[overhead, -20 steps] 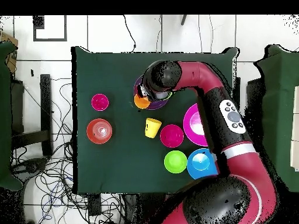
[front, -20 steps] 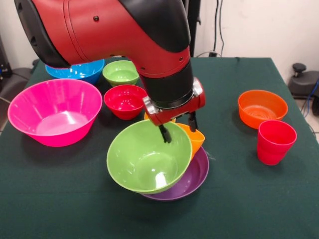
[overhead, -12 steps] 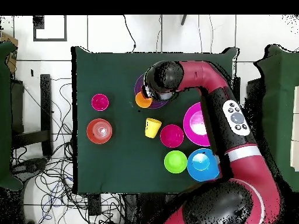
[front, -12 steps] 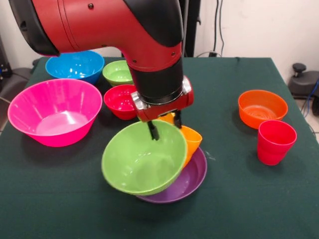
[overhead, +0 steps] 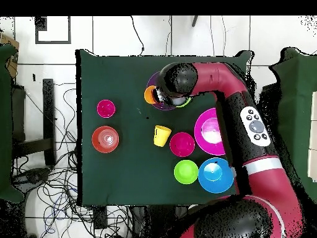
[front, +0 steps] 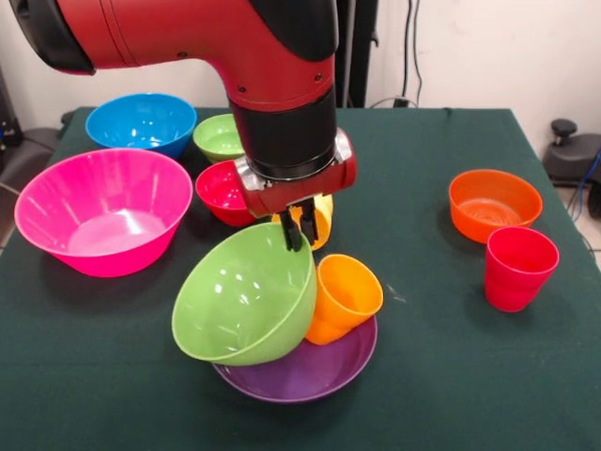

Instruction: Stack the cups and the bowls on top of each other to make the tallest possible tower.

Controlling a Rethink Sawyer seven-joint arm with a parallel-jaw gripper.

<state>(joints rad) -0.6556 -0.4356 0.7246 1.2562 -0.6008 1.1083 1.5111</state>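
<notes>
Front view, gripper [front: 296,228] pinched the tilted large lime green bowl's [front: 246,306] rim (arm hid this overhead), orange cup [front: 342,298] leaning in shallow purple bowl [front: 310,374].

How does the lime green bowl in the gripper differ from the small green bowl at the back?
The lime green bowl is much larger than the small green bowl. It is tilted steeply with its rim pinched by the gripper, its underside at the purple bowl beside the orange cup; the small one stands upright on the table, untouched. Both are glossy, round and green.
</notes>
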